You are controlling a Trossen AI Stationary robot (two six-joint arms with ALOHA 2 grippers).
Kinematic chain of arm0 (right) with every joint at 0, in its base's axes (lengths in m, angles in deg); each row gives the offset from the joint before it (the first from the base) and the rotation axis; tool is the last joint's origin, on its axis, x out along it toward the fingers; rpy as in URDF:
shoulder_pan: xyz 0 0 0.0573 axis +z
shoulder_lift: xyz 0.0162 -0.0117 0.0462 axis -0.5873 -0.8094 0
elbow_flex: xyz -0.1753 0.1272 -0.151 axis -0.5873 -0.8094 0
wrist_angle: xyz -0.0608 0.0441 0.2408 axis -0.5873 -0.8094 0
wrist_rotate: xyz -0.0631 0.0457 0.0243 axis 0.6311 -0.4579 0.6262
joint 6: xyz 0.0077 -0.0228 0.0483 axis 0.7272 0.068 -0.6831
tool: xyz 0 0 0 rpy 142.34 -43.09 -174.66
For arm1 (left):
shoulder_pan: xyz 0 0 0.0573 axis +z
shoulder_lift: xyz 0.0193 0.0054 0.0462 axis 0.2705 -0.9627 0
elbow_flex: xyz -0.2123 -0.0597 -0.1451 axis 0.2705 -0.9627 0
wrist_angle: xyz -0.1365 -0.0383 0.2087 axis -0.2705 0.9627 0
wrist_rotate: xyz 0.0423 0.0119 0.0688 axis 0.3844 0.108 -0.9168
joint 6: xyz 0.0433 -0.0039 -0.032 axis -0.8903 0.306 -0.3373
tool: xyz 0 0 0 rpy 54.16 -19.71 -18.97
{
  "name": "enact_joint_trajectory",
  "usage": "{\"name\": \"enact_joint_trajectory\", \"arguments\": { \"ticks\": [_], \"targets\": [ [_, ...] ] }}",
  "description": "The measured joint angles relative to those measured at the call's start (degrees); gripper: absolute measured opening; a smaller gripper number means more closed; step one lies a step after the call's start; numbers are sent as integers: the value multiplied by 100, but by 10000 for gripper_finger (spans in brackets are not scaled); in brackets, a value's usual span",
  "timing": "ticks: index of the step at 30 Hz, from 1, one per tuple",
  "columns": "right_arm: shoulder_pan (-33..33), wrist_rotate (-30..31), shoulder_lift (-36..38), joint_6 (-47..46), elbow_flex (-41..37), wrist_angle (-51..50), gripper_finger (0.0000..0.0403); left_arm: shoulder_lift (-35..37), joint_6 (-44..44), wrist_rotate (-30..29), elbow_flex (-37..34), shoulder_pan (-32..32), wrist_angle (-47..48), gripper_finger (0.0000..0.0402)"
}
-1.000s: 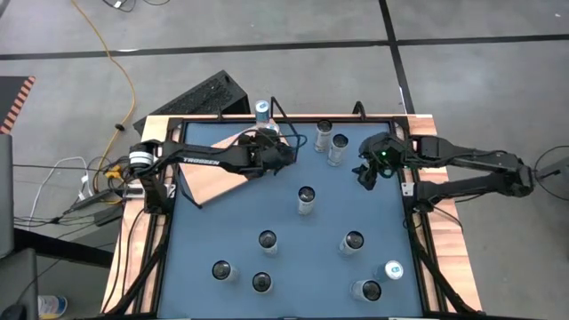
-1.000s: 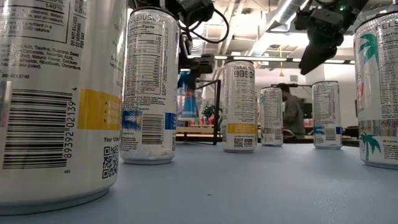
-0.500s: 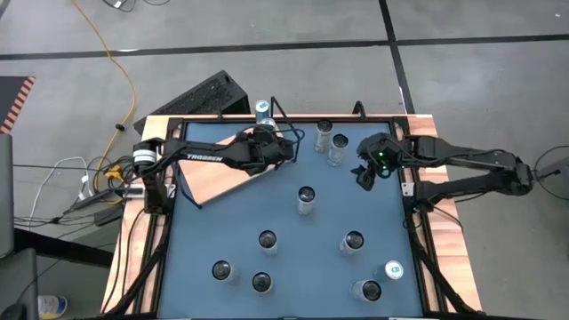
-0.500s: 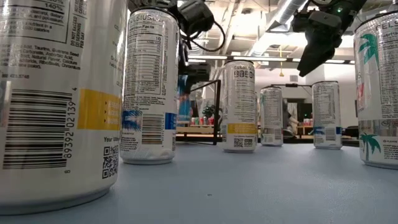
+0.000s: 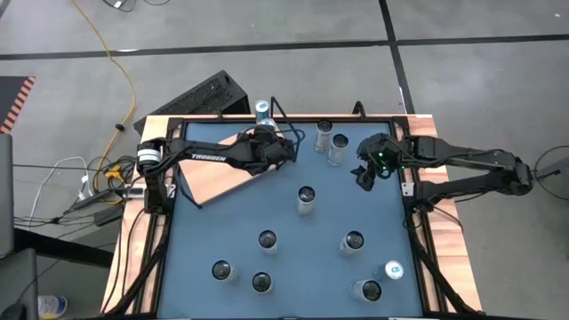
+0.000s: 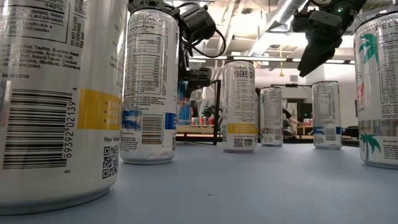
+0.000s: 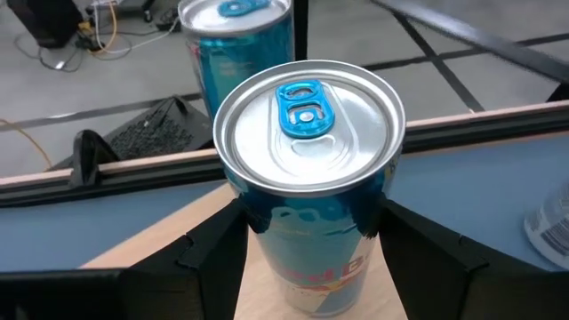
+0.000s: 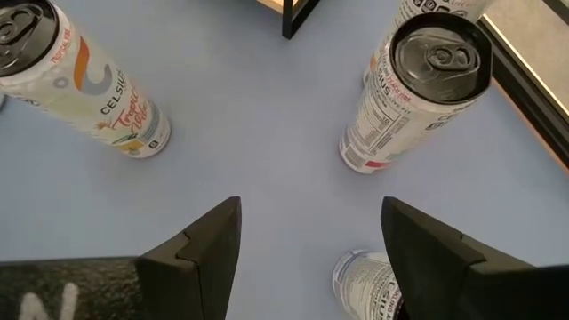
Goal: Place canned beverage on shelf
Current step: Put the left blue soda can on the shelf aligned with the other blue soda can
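A blue canned beverage (image 7: 307,178) with a blue pull tab stands upright between the fingers of my left gripper (image 5: 281,149), which is shut on it over the far end of the pale-wood shelf (image 5: 213,178). The low view shows this can (image 6: 184,102) half hidden behind a nearer can. A second blue can (image 7: 236,36) stands on the shelf just beyond it (image 5: 262,110). My right gripper (image 5: 365,175) hangs open above the blue tabletop at the far right (image 8: 311,258), with nothing between its fingers. My left gripper pinches the blue can's side wall just below the rim (image 7: 258,213) between its two fingers (image 7: 213,253), one on either side. The fingers come from the table's near side, slanting a little downward. The can stays upright over the shelf board; whether its base rests on it is hidden.
Several white cans stand about the blue tabletop: two at the far middle (image 5: 324,132), (image 5: 338,145), one in the centre (image 5: 306,197), more toward the near edge (image 5: 268,240), (image 5: 353,242). A black wire frame (image 6: 217,112) rises at the shelf's end. A black rail (image 5: 409,191) edges the table.
My left gripper has sunk a little with the blue can toward the shelf, edging toward the table's far edge; the can stays upright.
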Motion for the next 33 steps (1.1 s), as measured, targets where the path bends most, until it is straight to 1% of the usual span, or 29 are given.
{"name": "enact_joint_trajectory", "arguments": {
  "ticks": [15,33],
  "targets": [
    [2,-4,0,-13,0,0,255,2,56,-181,0,54,-24,220],
    [2,-33,2,-11,0,-4,255,7,-29,-160,0,68,-24,222]
  ]
}}
